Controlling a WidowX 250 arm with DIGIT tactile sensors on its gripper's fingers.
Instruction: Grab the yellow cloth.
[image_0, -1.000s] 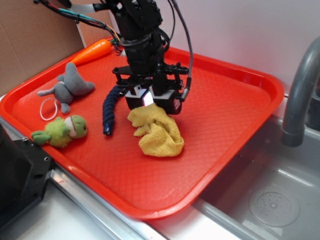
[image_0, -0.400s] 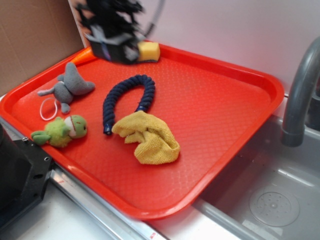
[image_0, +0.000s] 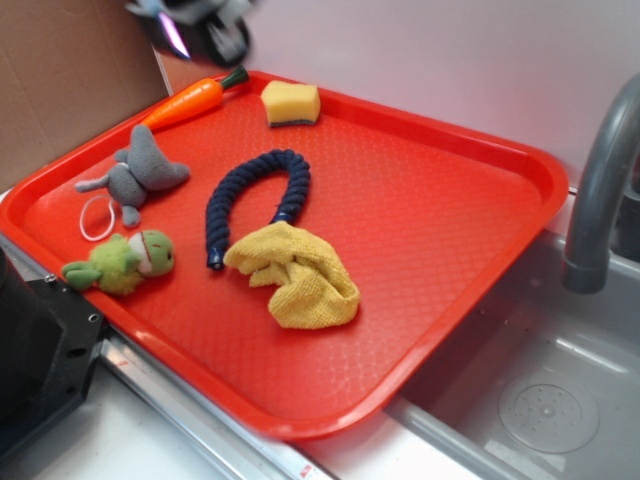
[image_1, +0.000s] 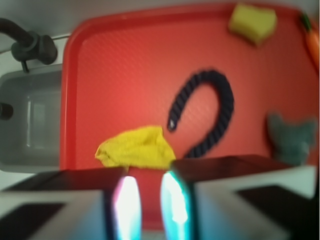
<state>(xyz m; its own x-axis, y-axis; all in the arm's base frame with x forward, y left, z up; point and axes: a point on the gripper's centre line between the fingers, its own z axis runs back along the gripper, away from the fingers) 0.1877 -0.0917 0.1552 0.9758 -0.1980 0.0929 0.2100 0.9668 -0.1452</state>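
Observation:
The yellow cloth (image_0: 295, 275) lies crumpled on the red tray (image_0: 450, 220), just in front of a dark blue rope toy (image_0: 255, 200). In the wrist view the yellow cloth (image_1: 135, 150) sits just beyond the fingertips, near the tray's edge. My gripper (image_0: 195, 25) is a blur high at the back left, far above and away from the cloth. Seen from the wrist, my gripper (image_1: 145, 200) holds nothing; its jaws stand a narrow gap apart, with red tray showing between them.
On the tray are a yellow sponge (image_0: 290, 103), a carrot (image_0: 190, 100), a grey plush (image_0: 140, 172), a green plush (image_0: 125, 262) and a white ring (image_0: 97, 217). A faucet (image_0: 600, 180) and sink (image_0: 540, 400) lie right. Cardboard (image_0: 60, 80) stands at the back left.
My gripper was down on the cloth, then rose and drew back to the far left. The cloth stayed on the tray, slightly reshaped. The sponge came into sight.

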